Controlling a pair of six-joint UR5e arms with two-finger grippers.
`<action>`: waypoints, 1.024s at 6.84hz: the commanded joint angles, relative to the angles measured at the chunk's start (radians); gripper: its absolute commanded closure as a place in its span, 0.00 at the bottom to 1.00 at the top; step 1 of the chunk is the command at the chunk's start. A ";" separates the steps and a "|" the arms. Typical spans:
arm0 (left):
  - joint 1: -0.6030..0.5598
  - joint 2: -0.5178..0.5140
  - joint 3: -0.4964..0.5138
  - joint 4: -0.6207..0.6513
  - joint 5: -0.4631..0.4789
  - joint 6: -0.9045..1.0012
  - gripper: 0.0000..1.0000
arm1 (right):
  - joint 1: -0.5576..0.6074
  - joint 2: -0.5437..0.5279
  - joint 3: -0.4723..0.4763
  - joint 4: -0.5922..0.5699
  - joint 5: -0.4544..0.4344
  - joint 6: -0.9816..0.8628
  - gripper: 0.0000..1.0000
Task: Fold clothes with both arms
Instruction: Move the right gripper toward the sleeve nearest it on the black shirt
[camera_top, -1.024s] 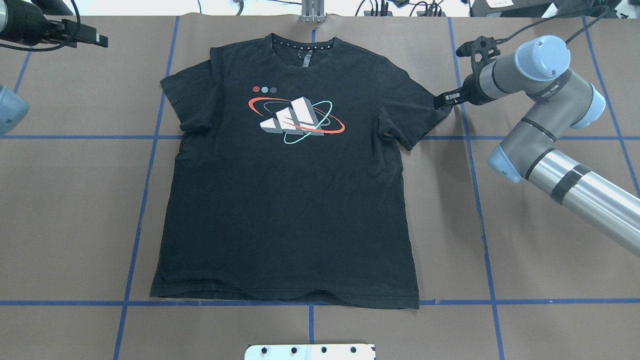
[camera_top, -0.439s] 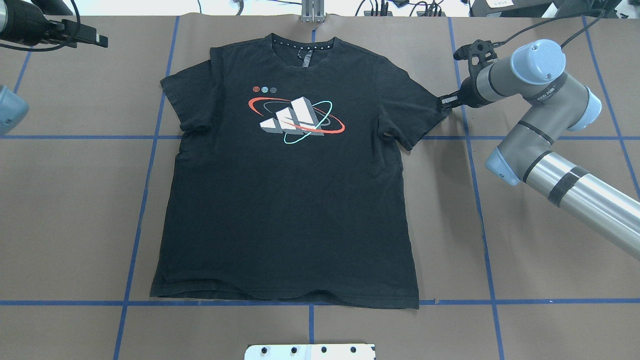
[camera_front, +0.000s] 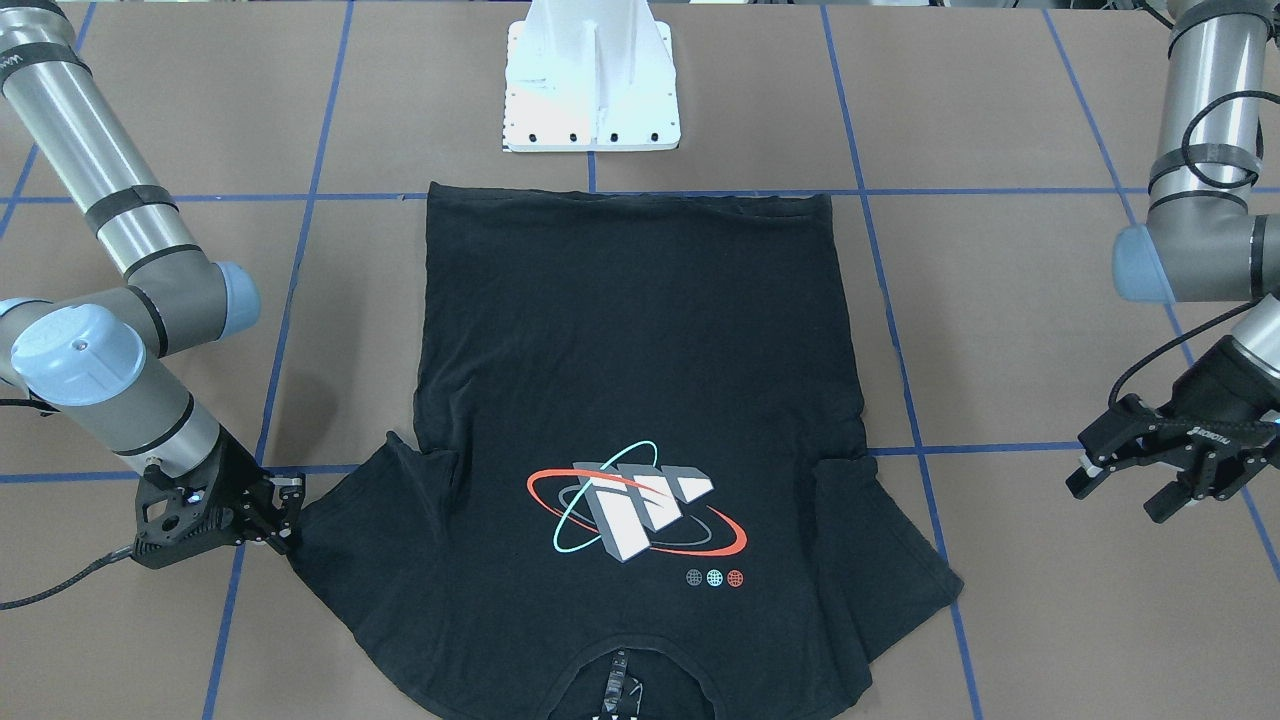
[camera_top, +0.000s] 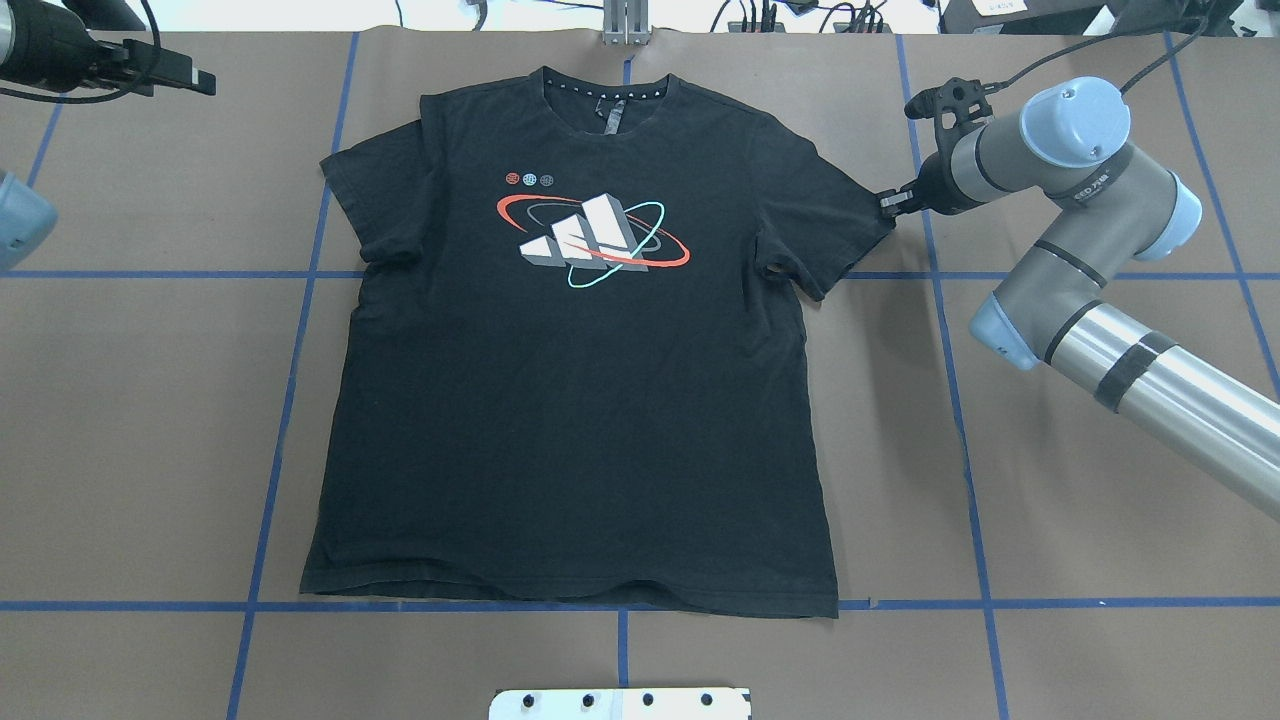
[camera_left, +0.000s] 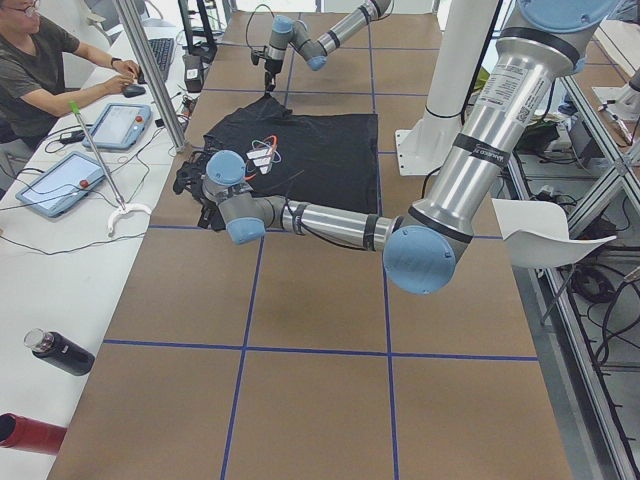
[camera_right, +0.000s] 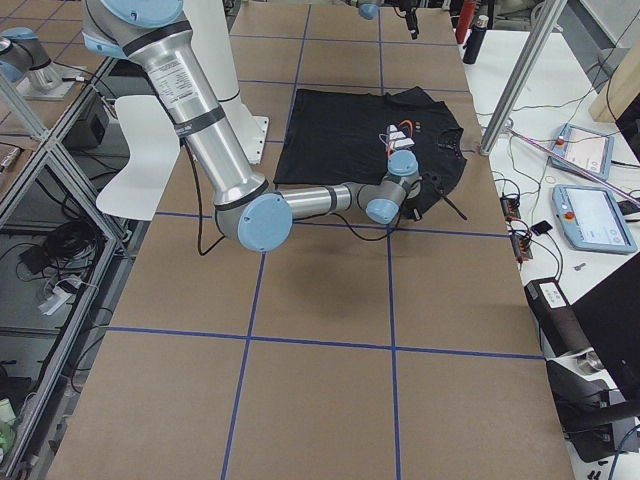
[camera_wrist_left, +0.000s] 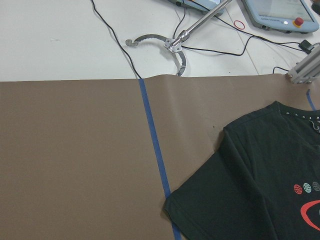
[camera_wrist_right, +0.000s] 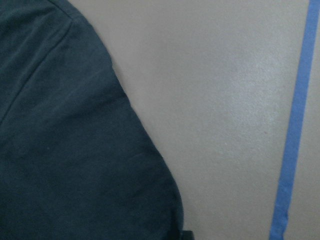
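My R claw (camera_top: 887, 203): at tee's (camera_top: 580, 400) right sleeve edge; closed, pinching the cloth.
My L claw (camera_front: 1115, 498): wide, holding nothing, far left, well apart from tee.

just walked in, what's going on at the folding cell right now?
A black logo T-shirt lies flat, logo up and unfolded, on the paper-covered table. The right gripper is down at the edge of the sleeve on its side; it has closed on the fabric. The left gripper hangs open off to the other side, clear of the shirt. No fold made yet.
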 joint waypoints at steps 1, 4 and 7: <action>0.000 0.001 0.000 0.000 0.000 0.000 0.00 | 0.015 0.075 0.008 0.002 0.069 0.056 1.00; -0.002 0.005 0.000 -0.002 0.000 0.000 0.00 | -0.019 0.210 0.013 -0.099 0.048 0.168 1.00; -0.008 0.009 0.003 -0.002 0.002 0.002 0.00 | -0.115 0.479 -0.267 -0.158 -0.186 0.209 1.00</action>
